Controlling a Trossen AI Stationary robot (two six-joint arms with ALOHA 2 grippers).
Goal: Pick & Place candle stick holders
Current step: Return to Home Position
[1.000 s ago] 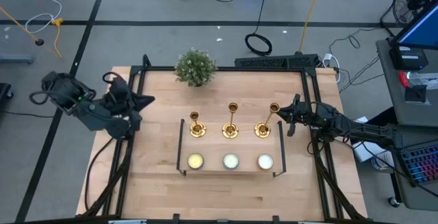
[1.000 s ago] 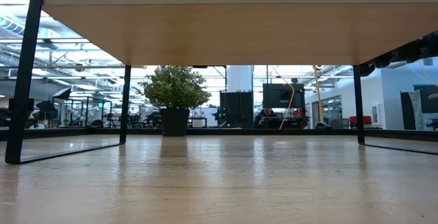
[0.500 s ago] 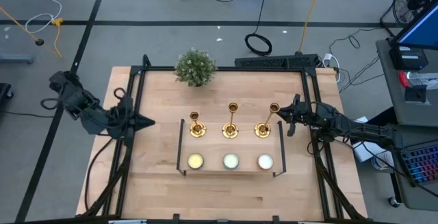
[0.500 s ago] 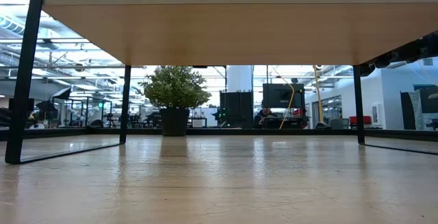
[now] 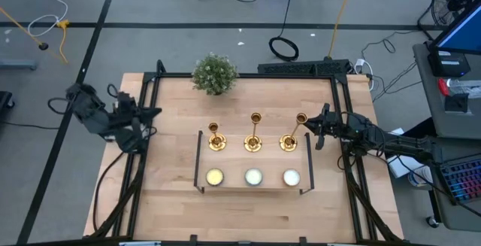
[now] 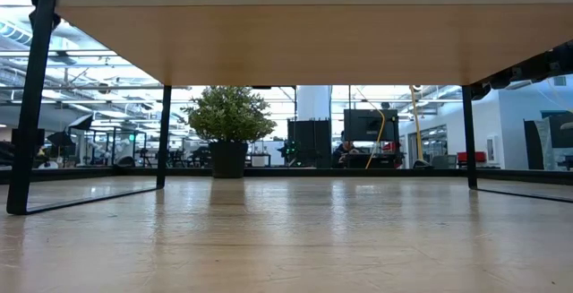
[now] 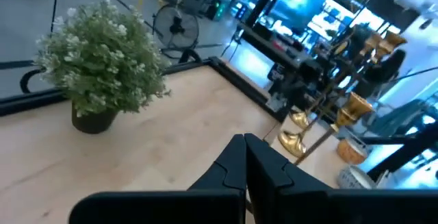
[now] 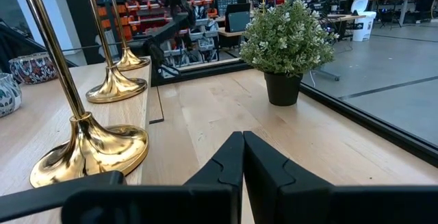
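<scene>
Three gold candle stick holders (image 5: 216, 138) (image 5: 254, 137) (image 5: 289, 137) stand in a row, on their round bases, along the far part of a raised wooden shelf (image 5: 252, 159). My left gripper (image 5: 156, 113) is shut and empty at the table's left edge, well left of the shelf; its wrist view shows the shut fingers (image 7: 245, 157) with the holders (image 7: 295, 139) beyond. My right gripper (image 5: 310, 129) is shut and empty just right of the rightmost holder, whose base (image 8: 89, 150) shows beside its fingers (image 8: 243, 152) without touching.
Three round candles (image 5: 253, 176) sit along the shelf's near part. A potted green plant (image 5: 215, 73) stands at the table's far edge. The shelf's black legs (image 6: 27, 105) rise from the table, with bare wood under and in front of it.
My left arm has folded back and sunk at the table's left edge. Its shut gripper has swung a little toward the near edge, then back, and has rolled somewhat. The holders and my right arm have kept still.
</scene>
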